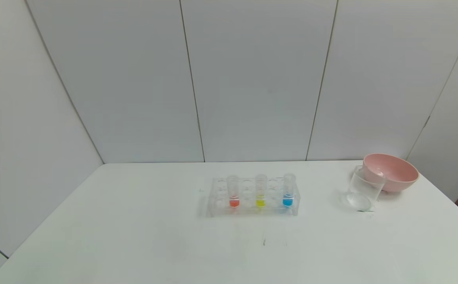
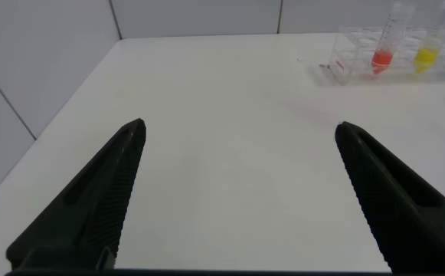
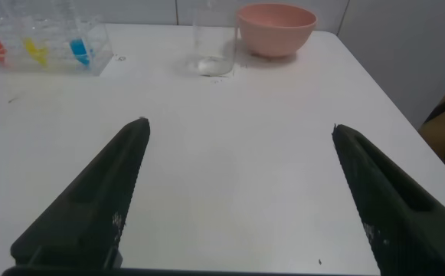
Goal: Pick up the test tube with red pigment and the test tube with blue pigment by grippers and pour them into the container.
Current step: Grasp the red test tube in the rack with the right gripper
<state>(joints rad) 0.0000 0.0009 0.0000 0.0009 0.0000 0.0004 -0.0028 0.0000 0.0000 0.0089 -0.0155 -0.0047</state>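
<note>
Neither arm is showing in the head view; both are hanging back at the near side of the white worktop (image 1: 134, 236), seen only through their own wrist cameras. The left end effector (image 2: 237, 146) is hovering above bare worktop with its two black fingers spread wide and nothing between them, well apart from the rack. The right end effector (image 3: 237, 142) is sitting in much the same pose, its fingers also standing wide and holding nothing, facing toward the beaker and the bowl farther off.

Near the middle of the worktop a clear tube rack (image 1: 252, 197) is standing with three tubes upright in it. The test tube with red pigment (image 1: 233, 193) is sitting toward the robot's left end of the rack, with orange-red liquid pooling at its base. A yellow-liquid tube (image 1: 260, 192) is standing in the middle. The test tube with blue pigment (image 1: 288, 192) is occupying the right end, with bright blue liquid at its bottom.

Off to the right, well apart from the rack, the container (image 1: 363, 189) is standing upright, a clear beaker that looks empty. A pink bowl (image 1: 390, 171) is resting just behind it, apparently touching it.
</note>
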